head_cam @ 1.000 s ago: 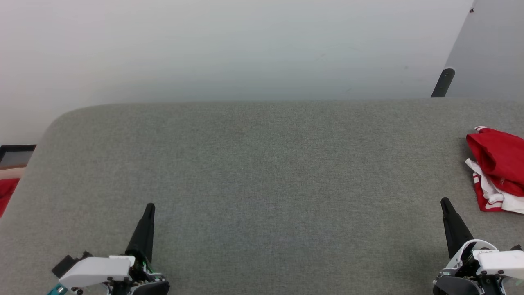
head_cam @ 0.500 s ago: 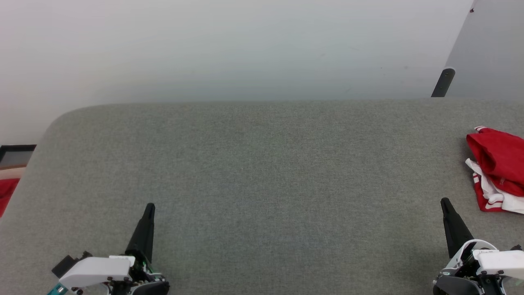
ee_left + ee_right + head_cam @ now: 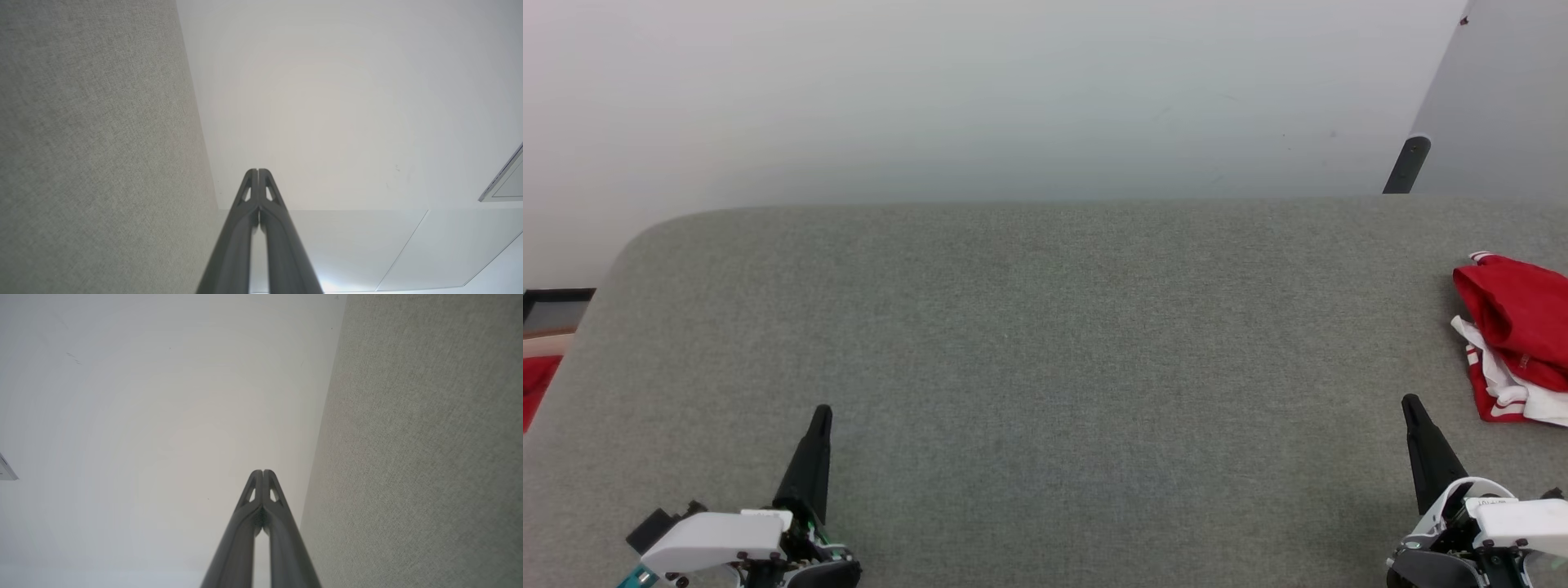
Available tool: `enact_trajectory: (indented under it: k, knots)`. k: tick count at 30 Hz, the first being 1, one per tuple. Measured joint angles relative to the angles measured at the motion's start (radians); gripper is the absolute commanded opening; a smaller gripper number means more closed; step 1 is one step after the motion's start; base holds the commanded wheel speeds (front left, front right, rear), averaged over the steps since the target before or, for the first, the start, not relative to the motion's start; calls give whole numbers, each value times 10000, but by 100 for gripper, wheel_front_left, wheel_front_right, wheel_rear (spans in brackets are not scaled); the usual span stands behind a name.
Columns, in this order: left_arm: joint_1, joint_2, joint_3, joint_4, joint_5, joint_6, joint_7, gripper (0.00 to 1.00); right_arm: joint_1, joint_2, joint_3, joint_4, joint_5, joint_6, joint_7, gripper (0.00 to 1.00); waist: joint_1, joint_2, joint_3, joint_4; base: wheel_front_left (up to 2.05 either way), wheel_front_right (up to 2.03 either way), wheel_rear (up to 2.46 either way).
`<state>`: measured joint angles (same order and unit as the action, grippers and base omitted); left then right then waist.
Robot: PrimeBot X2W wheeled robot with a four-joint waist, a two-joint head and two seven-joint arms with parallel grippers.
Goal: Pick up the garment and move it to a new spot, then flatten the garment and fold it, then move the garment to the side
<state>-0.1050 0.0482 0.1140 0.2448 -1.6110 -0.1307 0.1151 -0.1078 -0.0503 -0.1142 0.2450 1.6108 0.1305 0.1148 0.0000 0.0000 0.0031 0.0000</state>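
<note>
The wide grey cloth-covered table (image 3: 1045, 327) carries the garment (image 3: 1515, 327) at its far right edge, a bunched heap of red body over white sleeve and striped trim, partly cut off by the head view. It looks light, limp and not slippery, so it is probably best pinched at a raised red fold or the striped hem. The left gripper (image 3: 822, 412) and right gripper (image 3: 1410, 402) hover near the front edge, fingers pressed together, holding nothing.

Grey fabric surface (image 3: 1045, 343); bunched red-white garment (image 3: 1515, 339) lying at right edge.
</note>
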Motion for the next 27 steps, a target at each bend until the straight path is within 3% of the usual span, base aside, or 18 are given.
enact_trajectory:
  k: [27]
  knots:
    - [-1, 0, 0, 0, 0, 0, 0, 0, 0, 0, 0, 0, 0, 0, 0, 0, 0, 0, 0, 0, 0, 0, 0]
